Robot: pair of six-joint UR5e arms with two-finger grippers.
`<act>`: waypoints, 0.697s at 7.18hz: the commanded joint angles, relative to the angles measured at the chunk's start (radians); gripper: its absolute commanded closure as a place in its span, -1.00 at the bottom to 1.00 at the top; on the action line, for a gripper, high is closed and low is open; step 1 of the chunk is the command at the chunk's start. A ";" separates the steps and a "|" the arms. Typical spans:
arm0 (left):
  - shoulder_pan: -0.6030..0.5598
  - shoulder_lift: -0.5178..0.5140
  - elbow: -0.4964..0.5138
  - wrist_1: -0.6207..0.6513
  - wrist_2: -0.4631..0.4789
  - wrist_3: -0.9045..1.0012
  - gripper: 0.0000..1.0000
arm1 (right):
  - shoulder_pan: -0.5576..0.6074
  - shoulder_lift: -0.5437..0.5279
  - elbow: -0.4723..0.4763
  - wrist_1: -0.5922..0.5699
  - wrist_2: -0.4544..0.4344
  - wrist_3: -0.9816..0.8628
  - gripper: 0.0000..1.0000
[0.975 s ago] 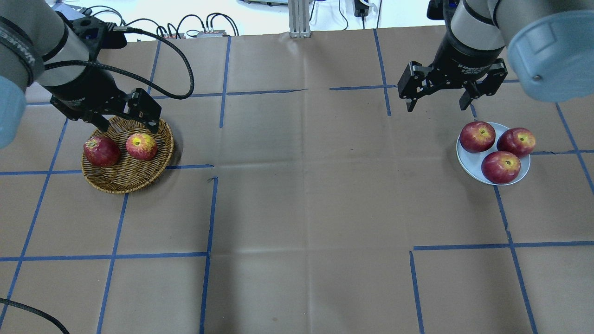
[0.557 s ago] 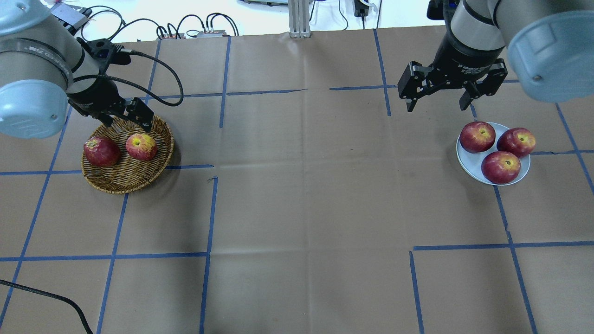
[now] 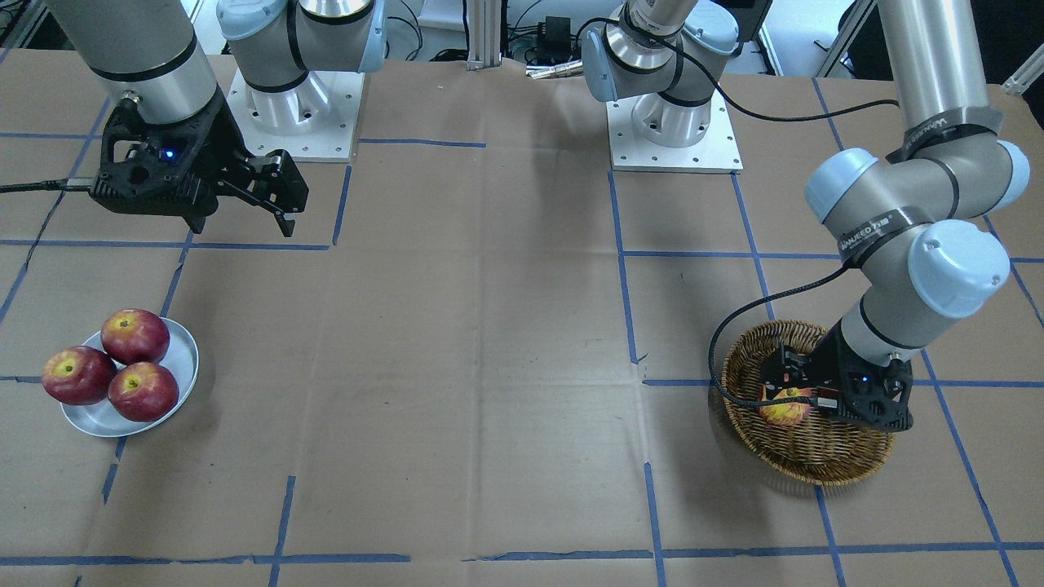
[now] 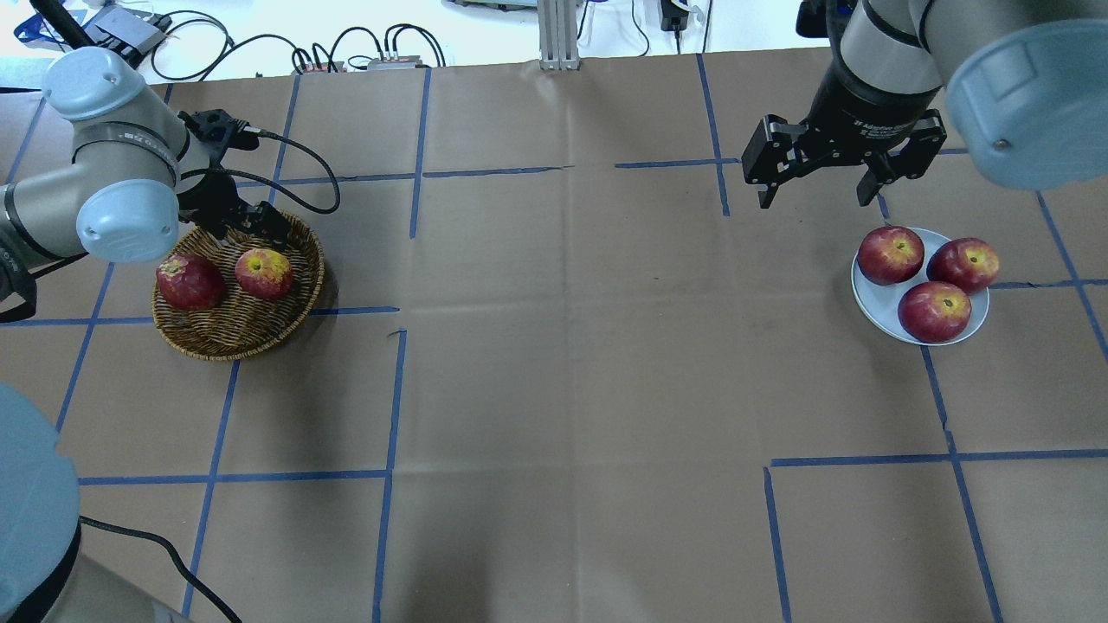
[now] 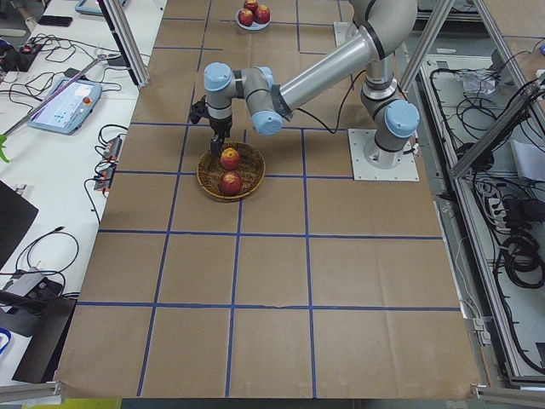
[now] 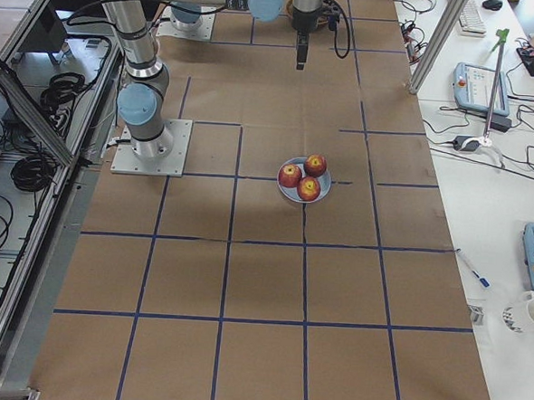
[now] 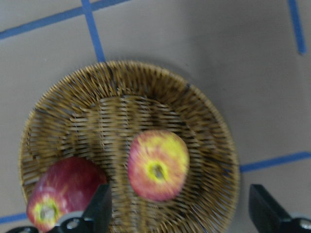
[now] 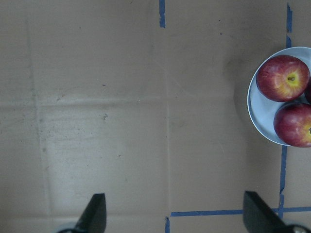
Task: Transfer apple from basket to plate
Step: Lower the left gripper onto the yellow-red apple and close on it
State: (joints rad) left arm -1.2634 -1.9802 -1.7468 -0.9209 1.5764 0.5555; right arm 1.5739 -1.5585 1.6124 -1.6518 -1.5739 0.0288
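Observation:
The yellow-orange, red-streaked apple (image 4: pixel 264 272) lies in the wicker basket (image 4: pixel 242 342) at the table's left, beside a dark red apple (image 4: pixel 189 281). My left gripper (image 4: pixel 247 234) hangs open and empty over the basket's far rim, just beyond the pale apple. In the left wrist view the apple (image 7: pixel 158 165) sits ahead of the spread fingertips (image 7: pixel 99 206), apart from them. The grey-white plate (image 4: pixel 874 298) at the right holds three dark red apples. My right gripper (image 4: pixel 814 201) is open and empty, above the table beyond the plate.
Brown paper with blue tape lines covers the table. The dark red apple (image 7: pixel 63 196) lies close to the left fingertip. The plate's three apples (image 3: pixel 122 359) fill most of it. Cables and a metal post (image 4: pixel 558 35) lie at the far edge.
My left arm has swung its elbow into view and the gripper has come lower over the basket's far rim, staying open. The apples and the right arm have not moved.

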 commanded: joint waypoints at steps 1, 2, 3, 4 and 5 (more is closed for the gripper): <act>0.001 -0.046 -0.017 0.054 0.002 0.003 -0.98 | 0.000 0.000 0.001 0.001 0.000 0.000 -1.00; 0.001 -0.051 -0.020 0.042 0.004 0.003 -0.98 | 0.000 0.000 0.001 0.000 0.000 0.000 -1.00; 0.001 -0.066 -0.026 0.048 0.004 0.003 -0.98 | 0.000 0.000 0.000 0.000 0.000 -0.001 -1.00; 0.001 -0.075 -0.033 0.047 0.004 0.000 -0.91 | 0.000 0.000 0.000 0.000 0.000 -0.001 -1.00; 0.001 -0.075 -0.046 0.048 0.004 -0.002 -0.63 | 0.000 0.000 0.000 -0.003 0.000 -0.001 -1.00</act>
State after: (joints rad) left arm -1.2625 -2.0506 -1.7803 -0.8739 1.5799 0.5558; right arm 1.5739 -1.5585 1.6124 -1.6528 -1.5739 0.0278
